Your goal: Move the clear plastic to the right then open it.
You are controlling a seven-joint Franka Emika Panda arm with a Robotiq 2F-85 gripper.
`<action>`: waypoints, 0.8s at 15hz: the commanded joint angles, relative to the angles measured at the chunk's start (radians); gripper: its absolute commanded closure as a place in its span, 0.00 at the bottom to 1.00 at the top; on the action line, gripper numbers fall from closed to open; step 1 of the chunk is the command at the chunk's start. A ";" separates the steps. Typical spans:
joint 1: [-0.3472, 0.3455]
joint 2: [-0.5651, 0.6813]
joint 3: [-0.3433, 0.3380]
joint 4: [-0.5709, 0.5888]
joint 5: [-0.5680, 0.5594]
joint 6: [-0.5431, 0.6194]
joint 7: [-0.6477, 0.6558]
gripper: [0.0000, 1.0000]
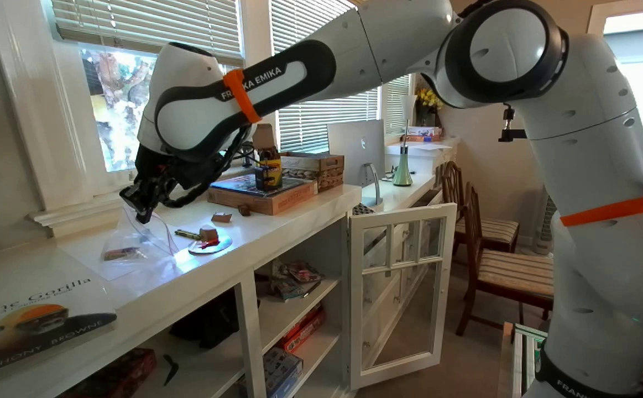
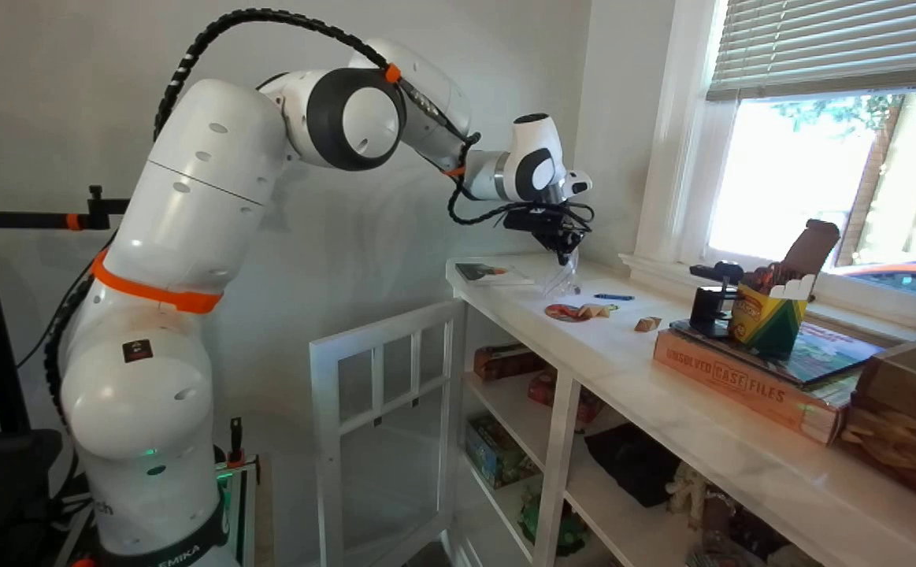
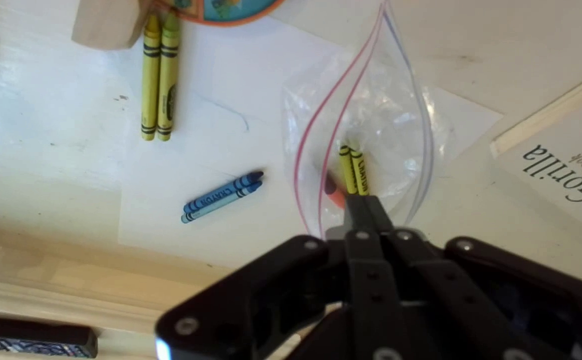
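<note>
The zip-lock bag [image 3: 378, 109] sits over white paper [image 3: 250, 80], the claw [image 3: 368, 200] closed at its gaping mouth, whether pinching plastic I cannot tell, so widening that mouth slowly should keep its crayons [image 3: 360, 175] inside.

Daylight floods the counter [image 1: 293, 218] in front of us, much of the window [image 2: 788, 181] blown to white.

Blue-white glare flares beside the disc [image 1: 223, 244] in an exterior view; the shelves [image 2: 613, 508] below lie in gloom and soft shadows smudge the wall [image 2: 347, 236]. In the wrist view, glints speckle the clear plastic bag [image 3: 386, 120], and fine print on the yellow crayons [image 3: 167, 95] blurs.
</note>
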 commanded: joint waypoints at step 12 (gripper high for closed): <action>-0.008 -0.177 0.022 -0.011 0.036 -0.302 0.037 0.60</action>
